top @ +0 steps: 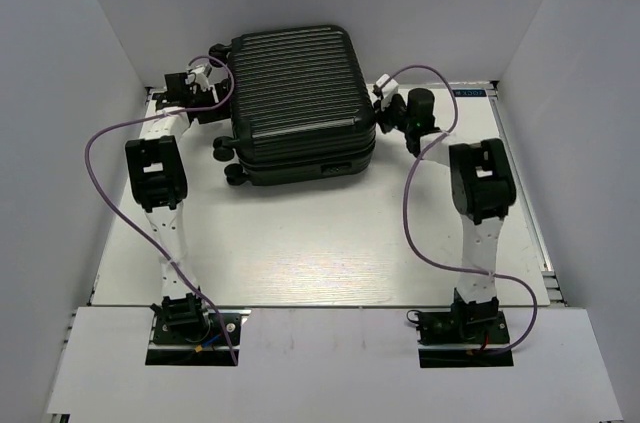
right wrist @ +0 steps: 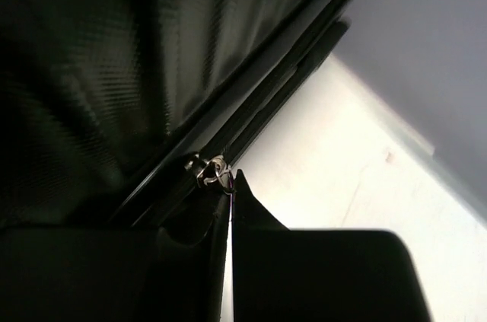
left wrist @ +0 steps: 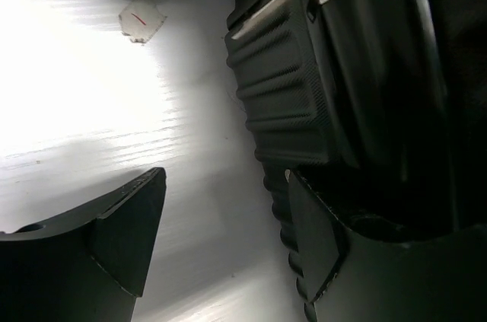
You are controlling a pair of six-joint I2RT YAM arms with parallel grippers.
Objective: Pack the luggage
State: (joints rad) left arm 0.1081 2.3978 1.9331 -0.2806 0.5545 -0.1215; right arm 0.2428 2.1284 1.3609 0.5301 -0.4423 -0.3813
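Pale grey-white walls [top: 60, 93] box the space in on three sides, plain and evenly lit. Between them lies the white bench [top: 320, 263], its top faintly streaked like brushed grain and glossy enough to glare in the left wrist view; a flat white panel [top: 320, 353] crosses its near edge, notched where the two arm bases sit. The luggage [top: 300, 93] lies flat and shut at the 12 o'clock part of the bench, ribbed shell up, its small black wheels [top: 228, 150] turned toward 9 o'clock. The left arm [top: 155, 178] reaches up the 9 o'clock side and the right arm [top: 482, 183] up the 3 o'clock side, each trailing a looping purple cable [top: 100, 143]. The left hand [left wrist: 222, 208] sits at the luggage's 9 o'clock side with its fingers [left wrist: 129, 223] well apart, bare bench showing between them, and one finger passes in front of the ribbed edge of the shell. The right hand [right wrist: 232, 192] is at the luggage's 3 o'clock side, its fingers pressed together, tips right at a small metal zipper pull [right wrist: 211, 170] on the seam; whether the pull is caught between them I cannot tell. A small clear patch with a red stroke [left wrist: 141, 17] is stuck to the bench near a wheel.
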